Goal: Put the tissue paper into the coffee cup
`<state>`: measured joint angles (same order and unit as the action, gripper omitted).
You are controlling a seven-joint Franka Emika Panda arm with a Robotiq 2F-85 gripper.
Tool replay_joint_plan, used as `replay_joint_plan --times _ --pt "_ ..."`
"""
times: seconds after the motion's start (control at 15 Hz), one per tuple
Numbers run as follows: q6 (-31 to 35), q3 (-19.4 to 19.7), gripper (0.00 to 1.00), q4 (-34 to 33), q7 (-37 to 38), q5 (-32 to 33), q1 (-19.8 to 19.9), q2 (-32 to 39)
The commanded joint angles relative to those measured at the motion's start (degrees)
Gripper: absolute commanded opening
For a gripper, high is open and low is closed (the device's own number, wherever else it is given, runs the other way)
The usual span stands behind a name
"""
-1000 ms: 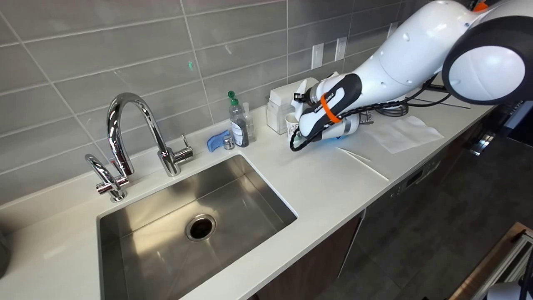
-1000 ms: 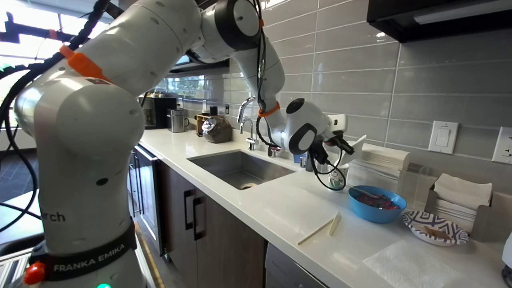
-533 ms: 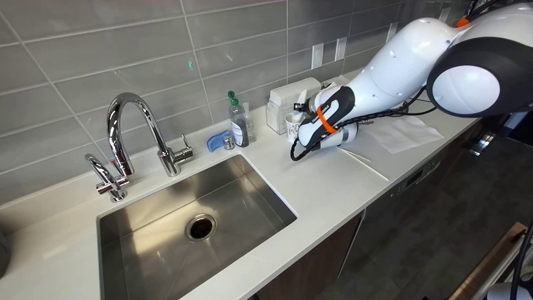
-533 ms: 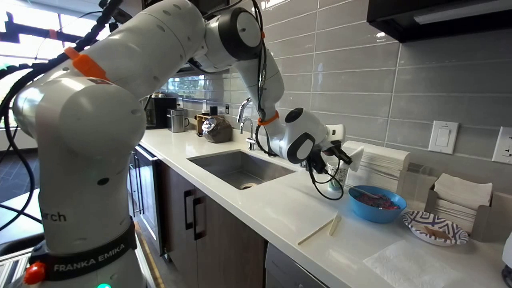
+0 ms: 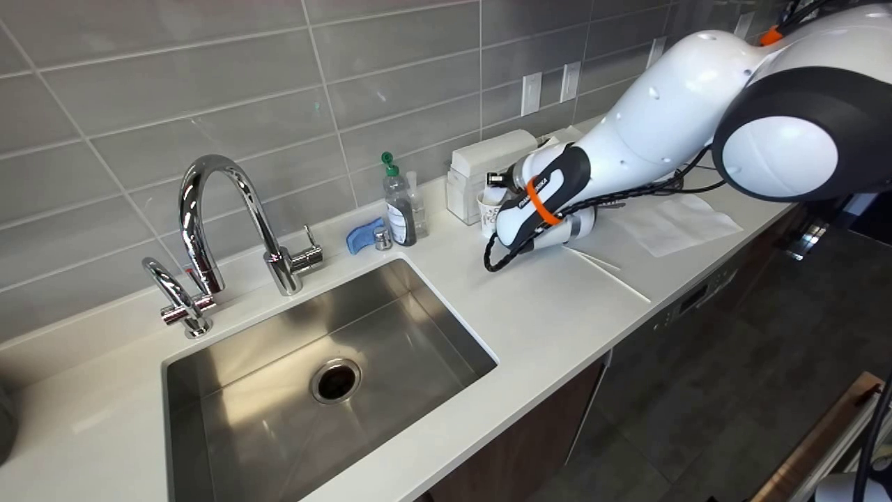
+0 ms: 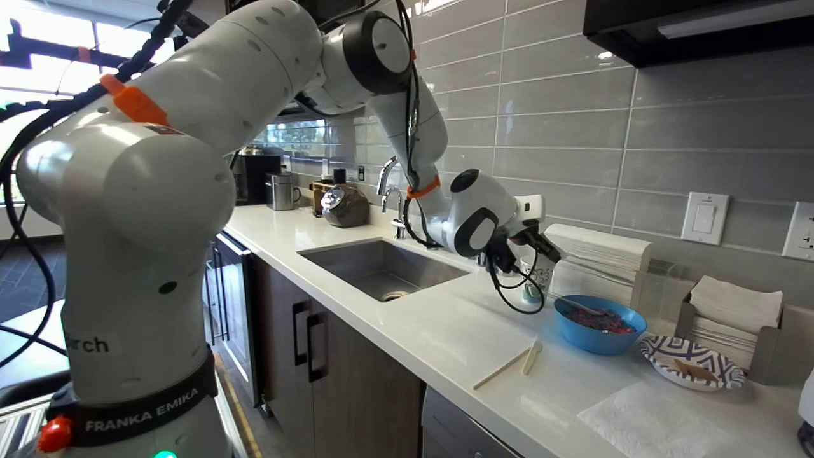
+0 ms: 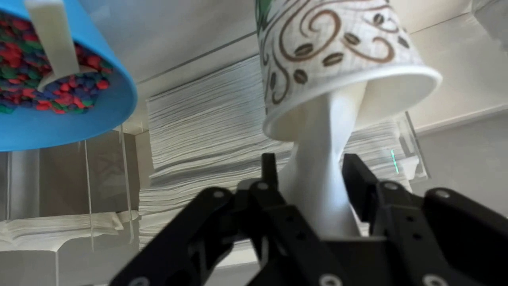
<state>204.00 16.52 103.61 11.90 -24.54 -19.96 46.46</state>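
Claw [image 7: 310, 163] spread astride the tissue paper [image 7: 317, 190], arm [image 6: 235, 83] arched down near the coffee cup [image 7: 329, 51].

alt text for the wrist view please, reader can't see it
Crumpled white tissue paper runs between parted black fingers into a white paper coffee cup with brown swirls. At left, a round blue bowl holds a pale spoon and red, green and blue bits; a white paper stack stands behind.

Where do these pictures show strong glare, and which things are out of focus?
In an exterior view, the window is washed out to white; in an exterior view, the sink floor carries a warm bright patch; in the wrist view, the gripper and the near end of the tissue look soft, while print on the cup is clearer.
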Motion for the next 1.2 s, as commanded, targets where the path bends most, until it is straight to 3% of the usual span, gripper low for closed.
replay_joint_plan --times 0.0,0.2,0.67,1.13 --pt "-6.05 3.37 0.79 4.79 -1.72 -2.67 -3.98 -5.62" --pt "-12.72 7.75 0.99 9.43 -3.0 -3.31 -8.07 -11.49" --pt "-32.2 24.81 1.0 19.54 -3.98 2.3 -23.4 -25.06" --pt "-59.52 40.6 1.0 24.8 1.27 22.56 -38.9 -37.55"
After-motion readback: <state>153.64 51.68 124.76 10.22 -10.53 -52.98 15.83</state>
